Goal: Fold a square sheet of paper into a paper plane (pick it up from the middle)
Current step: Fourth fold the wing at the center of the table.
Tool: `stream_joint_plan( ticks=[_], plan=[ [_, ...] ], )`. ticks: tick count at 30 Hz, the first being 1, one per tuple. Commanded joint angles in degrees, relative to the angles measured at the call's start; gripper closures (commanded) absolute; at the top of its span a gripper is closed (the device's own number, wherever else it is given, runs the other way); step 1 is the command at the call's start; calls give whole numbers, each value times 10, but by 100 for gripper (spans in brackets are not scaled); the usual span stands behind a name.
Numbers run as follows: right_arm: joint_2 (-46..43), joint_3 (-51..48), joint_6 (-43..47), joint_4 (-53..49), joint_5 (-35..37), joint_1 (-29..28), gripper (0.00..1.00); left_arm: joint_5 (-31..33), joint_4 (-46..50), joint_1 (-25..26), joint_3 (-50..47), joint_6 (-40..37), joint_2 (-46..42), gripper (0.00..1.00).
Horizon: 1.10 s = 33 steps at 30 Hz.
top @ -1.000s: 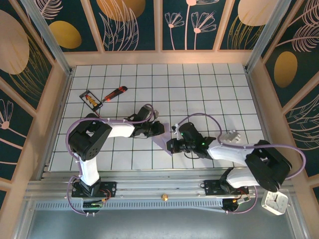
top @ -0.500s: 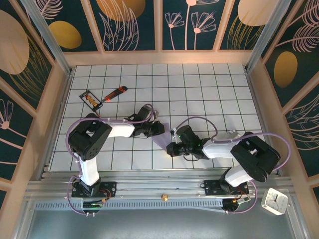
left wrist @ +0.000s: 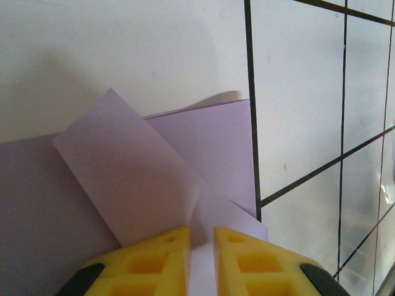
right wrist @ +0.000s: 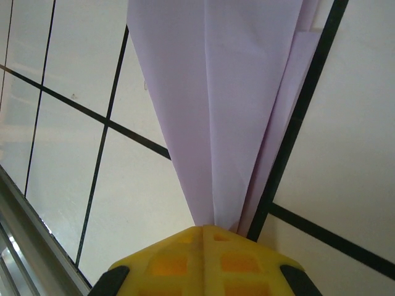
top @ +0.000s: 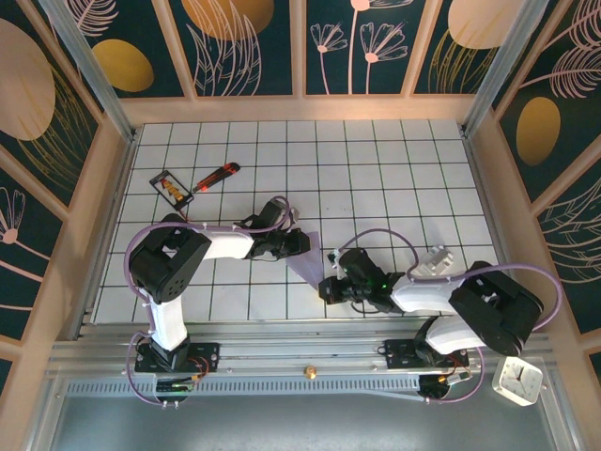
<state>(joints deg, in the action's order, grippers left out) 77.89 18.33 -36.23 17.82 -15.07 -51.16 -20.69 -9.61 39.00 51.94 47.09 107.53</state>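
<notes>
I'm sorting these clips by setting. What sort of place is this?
Probably a robot test cell, not a home: white grid-lined table, leaf-patterned wall panels, and the left arm and right arm bolted to a metal rail.

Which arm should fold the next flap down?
Left, probably. The left hand sits at the wide end of the paper, right beside the raised flap. The right hand is shut and sliding along the fold to the pointed tip, pressing the crease.
</notes>
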Motion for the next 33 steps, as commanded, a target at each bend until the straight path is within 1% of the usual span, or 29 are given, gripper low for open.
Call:
stream_joint_plan(
  ticks=[1, 3, 8, 11, 14, 16, 18, 24, 29, 33],
  plan=[
    [-8, -38, -34, -111, -13, -29, 100, 62, 64, -6, -17, -17, 34, 81],
    [-25, -37, -42, -129, -2, -37, 100, 63, 64, -5, -18, -17, 33, 81],
    [-86, -19, -41, -163, 8, -34, 100, 63, 64, -5, -18, -18, 36, 81],
    [-125, 11, -30, -167, 1, -10, 100, 63, 64, -5, -16, -19, 37, 81],
    [-134, 43, -17, -149, -17, 27, 100, 62, 64, -5, -16, -19, 39, 81],
    [-113, 66, -6, -134, -28, 40, 100, 60, 63, -5, -16, -18, 41, 81],
    [-73, 94, 10, -121, -36, 49, 100, 59, 62, -5, -15, -17, 42, 81],
    [44, 158, 35, -79, -58, 57, 100, 59, 64, -5, -14, -18, 43, 81],
    [111, 174, 50, -52, -76, 68, 100, 59, 65, -5, -14, -19, 42, 81],
    [139, 166, 60, -48, -84, 76, 100, 58, 66, -5, -14, -18, 41, 81]
  ],
)
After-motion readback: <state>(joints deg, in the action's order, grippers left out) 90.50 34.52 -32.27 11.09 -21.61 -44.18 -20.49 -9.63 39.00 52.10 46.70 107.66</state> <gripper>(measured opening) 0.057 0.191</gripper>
